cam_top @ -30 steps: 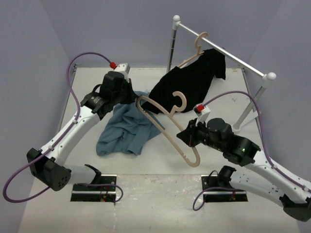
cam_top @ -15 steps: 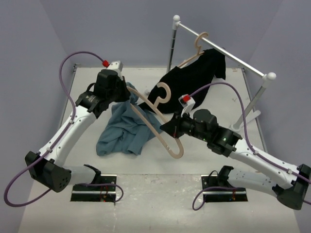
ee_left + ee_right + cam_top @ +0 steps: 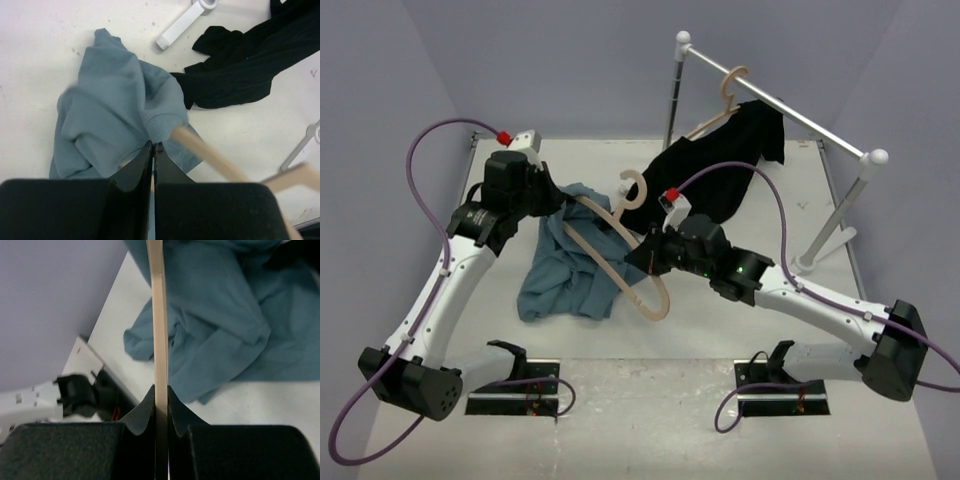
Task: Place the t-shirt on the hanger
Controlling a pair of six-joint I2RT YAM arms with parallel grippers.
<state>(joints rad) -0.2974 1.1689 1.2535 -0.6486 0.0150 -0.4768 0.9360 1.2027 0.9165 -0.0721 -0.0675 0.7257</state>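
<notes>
Barely begun, I'd say: one end of the hanger [image 3: 210, 152] slips under a ribbed edge of the t-shirt [image 3: 115, 105], and most of the cloth lies heaped on the table [image 3: 720, 330], left of centre. The left gripper [image 3: 151, 150] reaches far, fingers pressed together on the cloth. The right gripper [image 3: 160, 392], stretched leftward, is clamped on the hanger's bar.

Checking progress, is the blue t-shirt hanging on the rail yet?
No, the t-shirt lies bunched on the table, while only the black garment hangs from the rail.

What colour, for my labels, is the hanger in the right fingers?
Pale beige hanger; clearest in right wrist view.
</notes>
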